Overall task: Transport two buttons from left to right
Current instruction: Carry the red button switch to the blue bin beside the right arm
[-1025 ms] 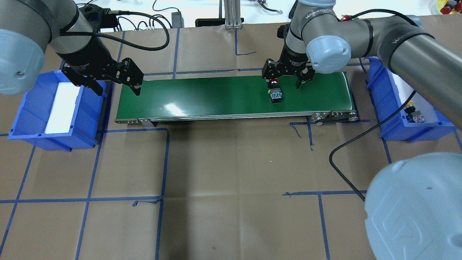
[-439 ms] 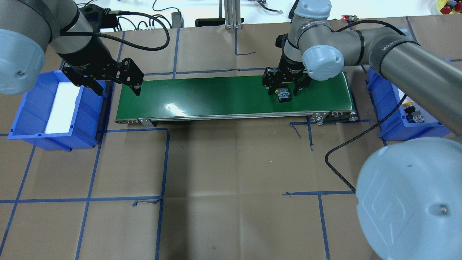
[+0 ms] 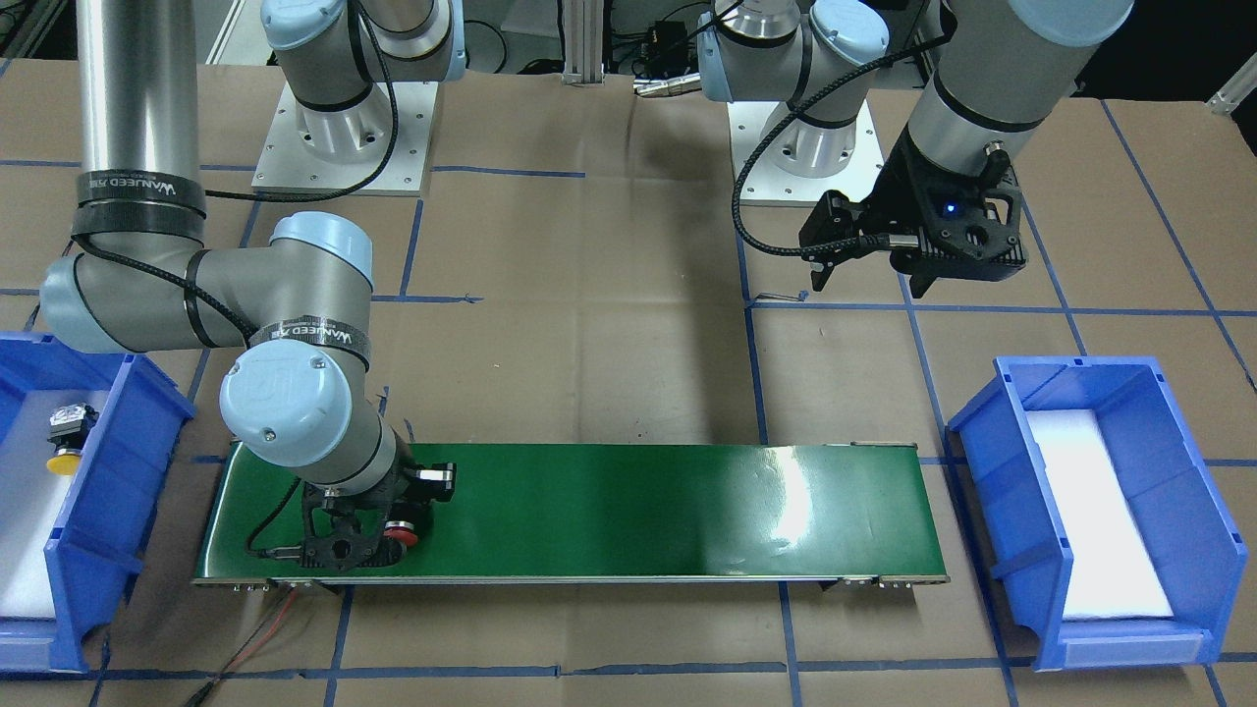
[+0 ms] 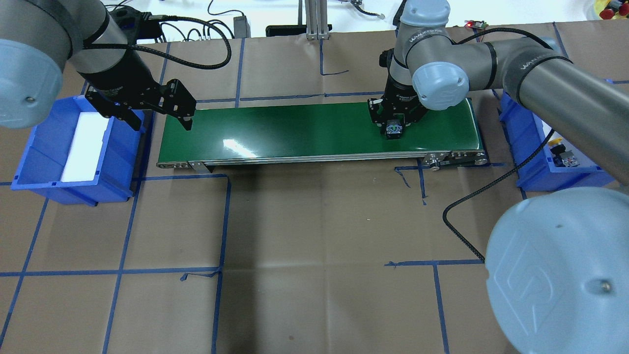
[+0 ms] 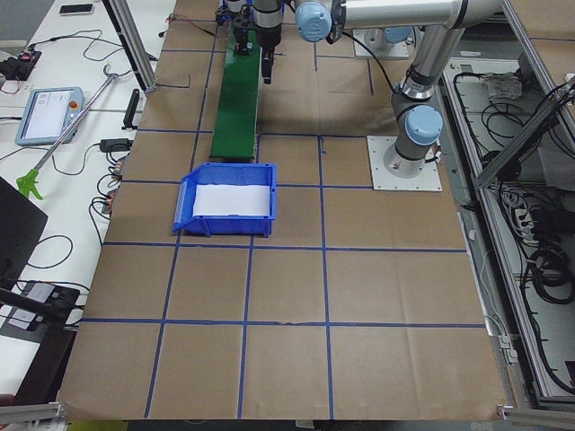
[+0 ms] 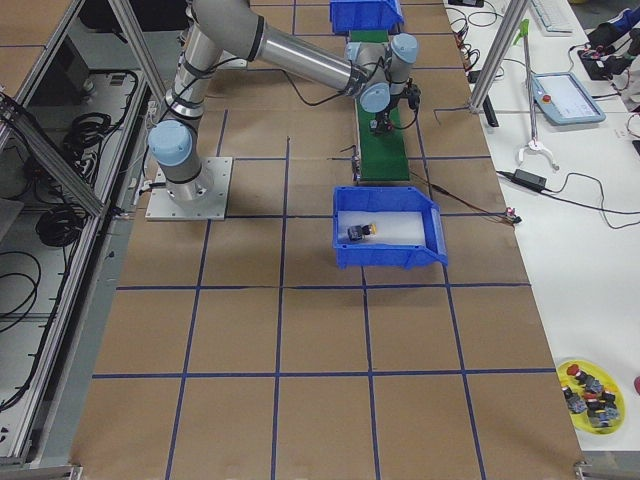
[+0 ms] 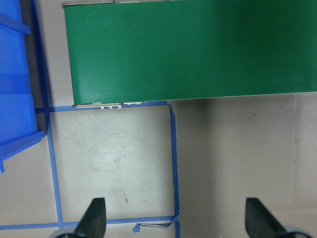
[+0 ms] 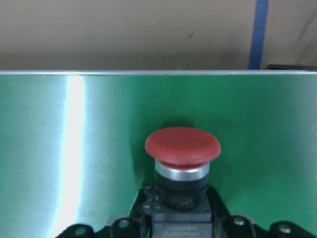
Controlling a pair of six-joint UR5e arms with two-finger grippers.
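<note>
The red button [image 4: 393, 130] lies on its side on the green conveyor belt [image 4: 295, 132] near its right end. Its red cap shows close up in the right wrist view [image 8: 182, 147] and in the front view [image 3: 400, 535]. My right gripper [image 4: 393, 123] is down on the belt and closing on the button's black body. The yellow button [image 3: 65, 447] lies in the right blue bin [image 3: 147, 393], also visible in the right side view [image 6: 358, 233]. My left gripper [image 4: 158, 120] is open and empty, held above the brown paper beside the belt's left end.
The left blue bin [image 4: 29, 162] holds only a white foam pad. In the left wrist view the fingertips [image 7: 94, 218] hang over brown paper and blue tape just off the belt's edge [image 7: 198, 49]. A black cable [image 4: 471, 196] loops off the right arm.
My right gripper has come down over the red button and its fingers are closing on it. The button has shifted right along the belt. The left arm has not moved.
</note>
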